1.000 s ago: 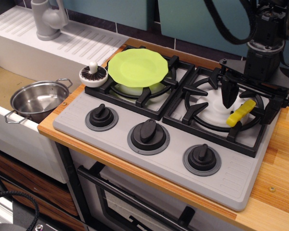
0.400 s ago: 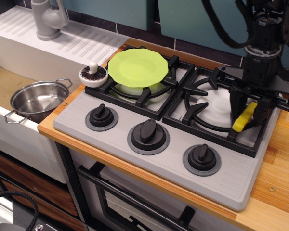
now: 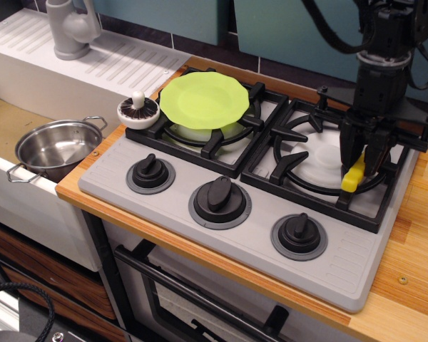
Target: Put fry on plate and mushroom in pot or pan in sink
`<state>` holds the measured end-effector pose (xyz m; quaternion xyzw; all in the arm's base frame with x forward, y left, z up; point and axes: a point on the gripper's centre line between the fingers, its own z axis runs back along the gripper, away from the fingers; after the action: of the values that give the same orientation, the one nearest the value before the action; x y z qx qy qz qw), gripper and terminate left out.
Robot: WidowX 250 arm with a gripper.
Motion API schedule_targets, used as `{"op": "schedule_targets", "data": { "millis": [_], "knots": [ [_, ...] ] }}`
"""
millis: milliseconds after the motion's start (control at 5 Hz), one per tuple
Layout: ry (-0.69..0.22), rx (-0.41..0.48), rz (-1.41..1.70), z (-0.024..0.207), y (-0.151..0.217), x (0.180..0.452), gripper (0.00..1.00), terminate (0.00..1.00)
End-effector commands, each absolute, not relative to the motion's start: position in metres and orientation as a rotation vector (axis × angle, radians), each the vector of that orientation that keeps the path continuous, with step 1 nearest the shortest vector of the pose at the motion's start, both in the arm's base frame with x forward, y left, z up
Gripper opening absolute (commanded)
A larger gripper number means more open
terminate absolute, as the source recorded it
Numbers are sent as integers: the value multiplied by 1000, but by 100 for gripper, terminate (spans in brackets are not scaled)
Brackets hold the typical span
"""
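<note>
The yellow fry lies on the right burner grate, its far end between the black fingers of my gripper. The gripper comes straight down from above and is shut on the fry. On the left burner lies the lime-green plate with nothing on it. Upside down at the stove's left edge, next to the plate, is the mushroom. The steel pot stands in the sink at the left and holds nothing.
A grey faucet and a ribbed white drainboard lie behind the sink. Three black knobs line the stove's front. Wooden counter borders the stove on the right.
My gripper has come down over the fry and its fingers have shut on it. The fry has turned where it lies, its near end now pointing more to the front. Plate, mushroom and pot have not moved.
</note>
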<state>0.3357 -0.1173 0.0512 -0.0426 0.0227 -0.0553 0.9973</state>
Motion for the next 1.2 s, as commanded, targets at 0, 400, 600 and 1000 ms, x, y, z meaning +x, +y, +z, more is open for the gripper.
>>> {"op": "schedule_targets", "data": {
  "millis": [0,400,600,1000],
  "knots": [
    [-4,-57,-129,123,-113,339,0,0],
    [-6,-20,-176,144,-76,346,0,0],
    [-17,-19,-184,146,-57,346,0,0],
    [-57,-24,-218,135,-25,344,0,0]
  ]
}}
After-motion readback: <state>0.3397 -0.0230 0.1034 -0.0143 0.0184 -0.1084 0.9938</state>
